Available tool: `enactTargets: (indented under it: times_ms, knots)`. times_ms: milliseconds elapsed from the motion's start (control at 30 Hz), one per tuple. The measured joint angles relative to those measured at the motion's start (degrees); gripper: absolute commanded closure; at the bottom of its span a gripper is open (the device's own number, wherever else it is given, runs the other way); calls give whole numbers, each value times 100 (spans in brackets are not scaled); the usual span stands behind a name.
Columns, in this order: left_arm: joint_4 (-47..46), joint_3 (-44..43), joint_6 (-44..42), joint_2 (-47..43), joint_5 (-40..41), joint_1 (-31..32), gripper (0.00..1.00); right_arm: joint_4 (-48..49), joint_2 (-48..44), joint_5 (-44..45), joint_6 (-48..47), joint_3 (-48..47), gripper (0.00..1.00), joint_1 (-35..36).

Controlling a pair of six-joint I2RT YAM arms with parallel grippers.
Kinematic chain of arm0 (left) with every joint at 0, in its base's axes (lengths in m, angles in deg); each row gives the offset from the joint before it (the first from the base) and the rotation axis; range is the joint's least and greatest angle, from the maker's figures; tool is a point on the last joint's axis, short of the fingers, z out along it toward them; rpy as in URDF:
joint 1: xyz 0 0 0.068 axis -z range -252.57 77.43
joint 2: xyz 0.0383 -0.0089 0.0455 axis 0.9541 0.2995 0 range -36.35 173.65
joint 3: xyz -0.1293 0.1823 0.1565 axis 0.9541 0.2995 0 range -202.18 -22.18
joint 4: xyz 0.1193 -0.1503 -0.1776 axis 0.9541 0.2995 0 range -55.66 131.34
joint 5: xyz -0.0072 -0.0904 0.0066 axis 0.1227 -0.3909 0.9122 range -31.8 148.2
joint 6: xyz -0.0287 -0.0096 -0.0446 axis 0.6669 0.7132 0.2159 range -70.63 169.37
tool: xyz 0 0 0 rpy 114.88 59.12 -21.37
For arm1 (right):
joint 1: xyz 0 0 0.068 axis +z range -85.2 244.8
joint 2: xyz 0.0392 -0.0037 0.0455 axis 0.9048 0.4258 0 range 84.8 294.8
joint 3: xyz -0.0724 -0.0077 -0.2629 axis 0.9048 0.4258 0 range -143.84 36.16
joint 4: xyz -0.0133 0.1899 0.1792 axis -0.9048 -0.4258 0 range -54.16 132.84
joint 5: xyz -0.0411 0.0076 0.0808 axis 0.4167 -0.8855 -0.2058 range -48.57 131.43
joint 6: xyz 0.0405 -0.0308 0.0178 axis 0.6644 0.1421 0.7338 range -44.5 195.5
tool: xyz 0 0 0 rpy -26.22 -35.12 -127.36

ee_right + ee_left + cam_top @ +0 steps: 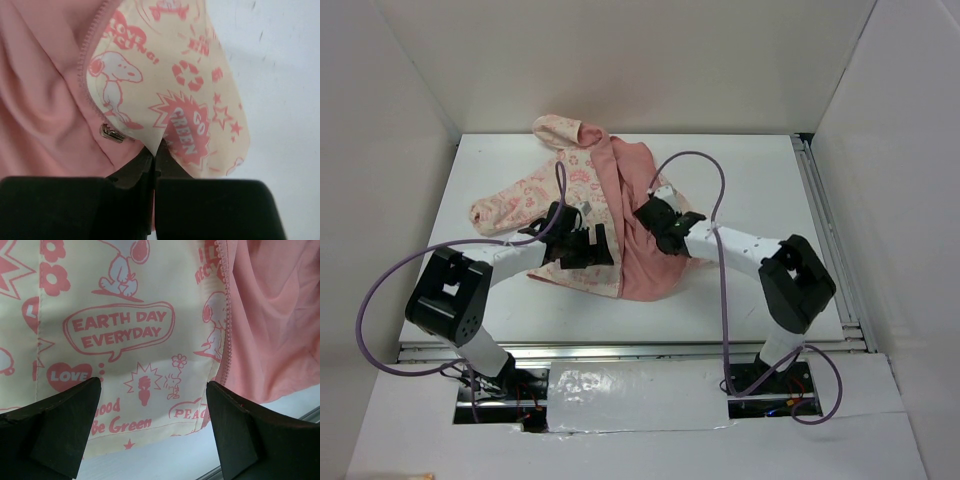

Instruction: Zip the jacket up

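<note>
Lying spread open on the white desk point(760, 170), the jacket point(582, 185) has its hood point(560, 128) toward the far wall and its salmon lining point(640, 200) turned up on the right side; the left jaws stand wide apart over the printed front panel point(130, 330) near the hem, grasping nothing; the right jaws are clenched on a fold of printed fabric at the jacket's edge, just beside the metal zipper pull point(112, 134); pink zipper teeth point(227, 315) run between panel and lining.
</note>
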Motion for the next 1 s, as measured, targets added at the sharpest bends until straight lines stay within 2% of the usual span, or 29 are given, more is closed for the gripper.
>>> enactTargets:
  times_ms: [33, 100, 133, 167, 200, 233, 300, 400, 500, 700, 833, 933, 1000]
  knots:
    - [0, 0, -2, 0, 0, 0, 1, -42, -9, -120, 15, -192, 100, -61]
    - [0, 0, -4, 0, 0, 0, 1, -136, -42, -450, 122, -651, 87, -208]
    - [2, 0, -4, 0, 0, 0, 1, -146, -87, -664, 181, -868, 87, -291]
    - [4, 0, -2, 0, 0, 0, 1, -186, -155, -979, 249, -1069, 82, -407]
    - [7, 0, -2, -2, 0, 0, 1, -149, -229, -1534, 334, -1180, 85, -505]
    - [11, 0, -2, -4, 0, 0, 1, -136, -407, -1700, 369, -1274, 90, -654]
    - [37, 0, -2, -33, -4, 0, 1, 153, -863, -2350, 387, -1012, 92, -861]
    - [57, 20, 2, -109, -24, 0, 1, 372, -1521, -3027, 442, -319, 86, -951]
    - [63, 37, 4, -173, -39, -2, 1, 597, -1523, -3453, 538, 251, 84, -824]
    - [105, 39, 11, -188, -39, -2, 1, 540, -868, -3659, 898, 1292, 82, -431]
    - [111, 101, 17, -293, -37, -2, 1, 341, -811, -3370, 1270, 1405, 81, -487]
    - [129, 155, 22, -411, -35, -2, 1, 223, -811, -2988, 1641, 1497, 83, -568]
    - [138, 166, 24, -459, -31, 0, 1, 98, -824, -2704, 1910, 1585, 89, -686]
